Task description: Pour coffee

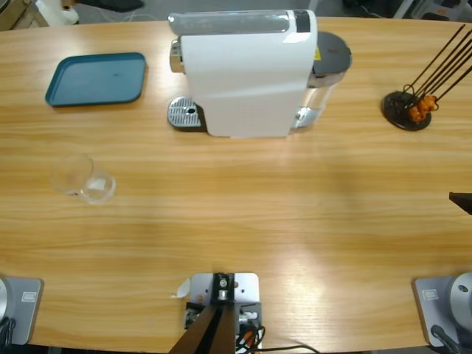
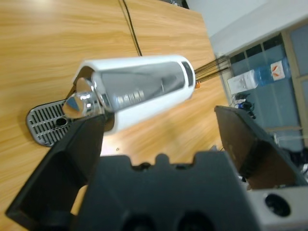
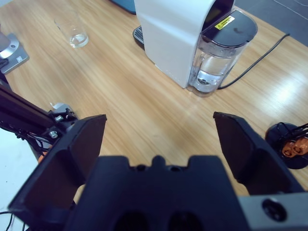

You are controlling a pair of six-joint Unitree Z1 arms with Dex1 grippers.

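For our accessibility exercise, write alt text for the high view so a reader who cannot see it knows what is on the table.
A white coffee machine stands at the far middle of a long wooden table, its drip tray bare. An empty clear glass sits toward the left, a teal tray lies at the far left, and a black stand of sticks is at the right.

Coffee: you see none in clear glass, standing near table's left edge, below teal tray.

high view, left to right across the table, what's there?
Glass → blue tray → white coffee machine → black stand with dark sticks.
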